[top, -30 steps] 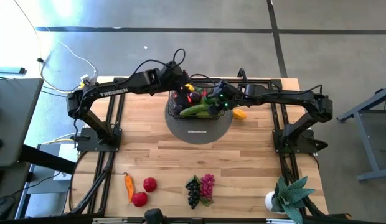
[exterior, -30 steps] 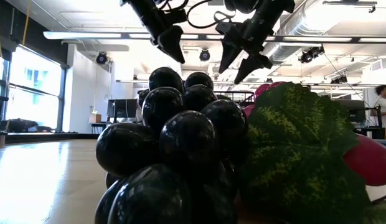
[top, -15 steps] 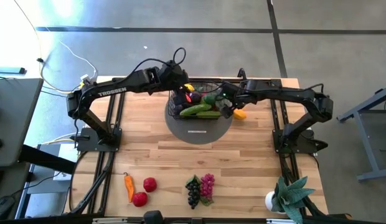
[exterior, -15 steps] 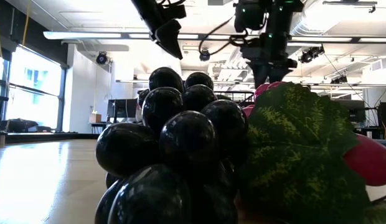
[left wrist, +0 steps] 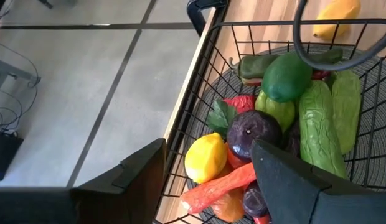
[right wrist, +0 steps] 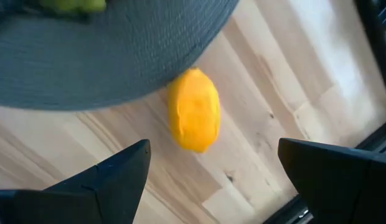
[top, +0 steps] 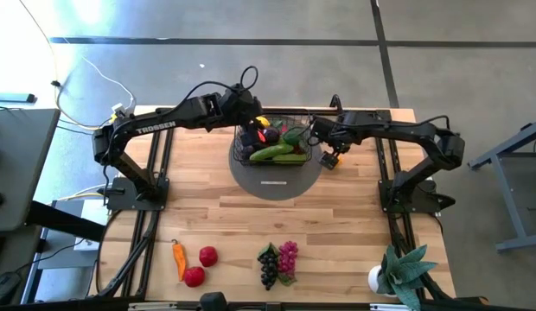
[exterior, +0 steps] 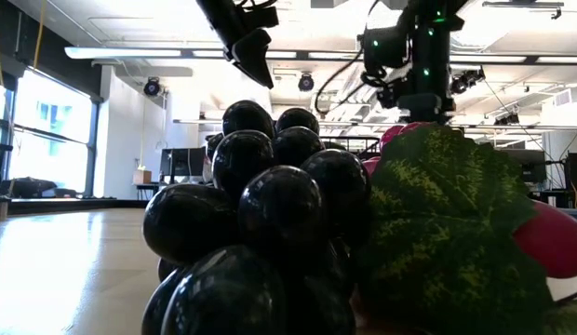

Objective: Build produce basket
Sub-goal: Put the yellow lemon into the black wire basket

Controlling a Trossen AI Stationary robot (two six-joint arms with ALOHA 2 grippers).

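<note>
Two tomatoes [top: 201, 266], two grape bunches [top: 277, 262], one basket [top: 240, 154]

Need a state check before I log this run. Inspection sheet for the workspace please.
Surface: wooden table, grey round mat under the basket.
Job's things: black wire basket holds cucumber, lemon, peppers and more; orange-yellow fruit lies on the wood beside the mat; orange pepper, two red tomatoes, dark and purple grapes wait at the near edge.
Clutter: potted plant at a near corner.
Hands: left hand open at the basket rim; right hand open above the loose fruit.
Cables: white cable off the table's left.
Surroundings: grey floor; lab room behind.
</note>
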